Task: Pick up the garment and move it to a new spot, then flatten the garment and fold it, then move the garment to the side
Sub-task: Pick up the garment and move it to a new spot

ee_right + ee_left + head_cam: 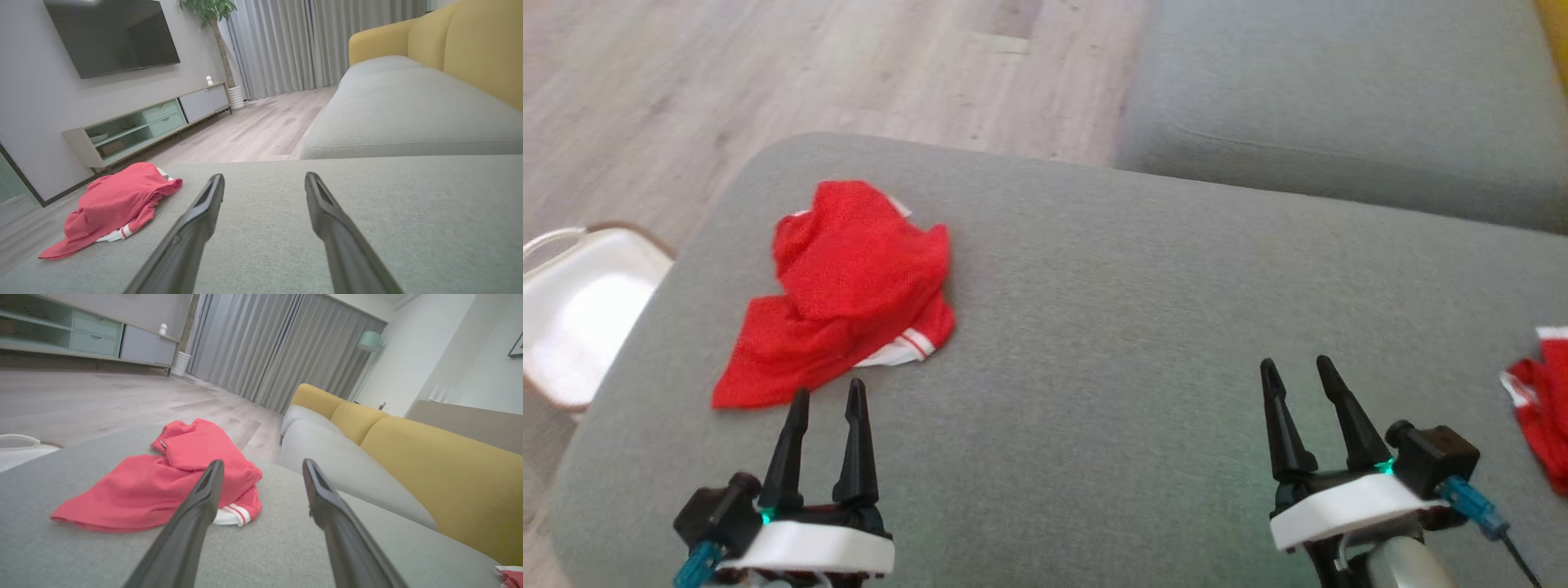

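**Garment.** A red mesh garment (pixel 841 294) with white striped trim (pixel 907 347) lies crumpled in a loose heap on the left part of a grey upholstered seat (pixel 1135 327), near its rounded left edge. It is bunched over itself, with one flap trailing toward the robot. Nothing is laid flat, so the task is judged to be at its start (pick-up not yet made).

**Left gripper (pixel 828 388).** The fingers are spread with nothing between them, and the tips point at the garment's near hem from just short of it. This is judged a staging pose for a pinch on the near flap. Contact with the cloth cannot be confirmed.

**Right gripper (pixel 1295 362).** The fingers are likewise spread and empty, held over bare upholstery well apart from the garment. It is presumably kept free for the second hold that flattening will need.

**Surroundings.**
- A second red-and-white cloth (pixel 1539 400) lies at the seat's right edge, beyond the right gripper. It should be kept out of any folding spot.
- A white rimmed object (pixel 580 310) (kind not determinable) stands on the wood floor (pixel 768 73) beside the left edge, where a dragged garment could slip off.
- Another grey cushion (pixel 1339 106) with yellow backrests (pixel 441 469) lies beyond.
- The bare upholstery between the grippers is judged the likely new spot.
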